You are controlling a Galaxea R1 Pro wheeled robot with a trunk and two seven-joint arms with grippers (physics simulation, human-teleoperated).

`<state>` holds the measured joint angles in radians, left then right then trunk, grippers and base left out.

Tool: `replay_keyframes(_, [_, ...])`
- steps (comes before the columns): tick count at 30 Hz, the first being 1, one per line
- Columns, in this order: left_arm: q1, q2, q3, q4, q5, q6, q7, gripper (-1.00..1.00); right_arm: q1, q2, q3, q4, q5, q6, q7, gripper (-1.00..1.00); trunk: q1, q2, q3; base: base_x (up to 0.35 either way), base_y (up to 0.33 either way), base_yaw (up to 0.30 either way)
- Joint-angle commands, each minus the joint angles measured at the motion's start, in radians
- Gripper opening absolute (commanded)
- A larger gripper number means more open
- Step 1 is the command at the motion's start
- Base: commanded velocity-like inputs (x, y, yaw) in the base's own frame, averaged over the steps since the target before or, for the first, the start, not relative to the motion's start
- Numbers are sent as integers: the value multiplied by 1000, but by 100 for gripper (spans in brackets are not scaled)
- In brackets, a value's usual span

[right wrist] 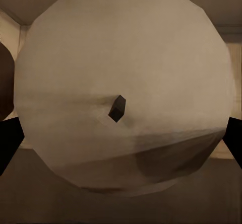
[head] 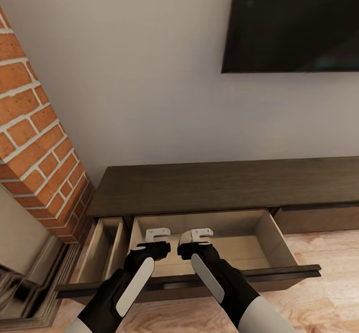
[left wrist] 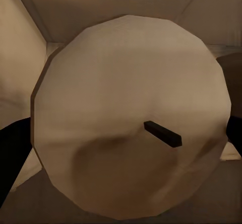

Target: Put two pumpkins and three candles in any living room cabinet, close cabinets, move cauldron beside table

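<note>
Dark-brown cabinet [head: 219,186] showing light beige drawer interiors; brick column [head: 35,143] showing orange-red blocks in a pale mortar grid beside a black screen [head: 294,21]. Pale beige-tan candle [left wrist: 128,118] and candle [right wrist: 121,88] each showing a dark wick, apparently black.

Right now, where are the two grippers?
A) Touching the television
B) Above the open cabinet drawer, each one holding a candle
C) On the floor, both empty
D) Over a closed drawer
B: the left gripper and right gripper hang over the open drawer, a candle in the left and a second candle in the right.
</note>
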<state>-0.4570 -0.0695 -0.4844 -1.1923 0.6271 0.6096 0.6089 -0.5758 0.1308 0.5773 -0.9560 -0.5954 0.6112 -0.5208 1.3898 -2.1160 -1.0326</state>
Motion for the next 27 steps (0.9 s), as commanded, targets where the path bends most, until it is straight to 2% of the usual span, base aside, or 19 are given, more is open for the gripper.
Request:
replay_keyframes(1, [-1,0,-2,-1,10,1,11,-100,-1,0,3,-1,-10,1,-10,-100,0,0,-1,102,67,0])
replay_keyframes(12, [-1,0,-2,-1,10,1,11,-100,-1,0,3,0,-10,-1,-10,-100,0,0,-1,16,11,0])
replay_keyframes(27, [-1,0,-2,0,8,1,11,-100,-1,-2,1,3,-9,-12,-8,-100,58,-105,-48,0,0,0])
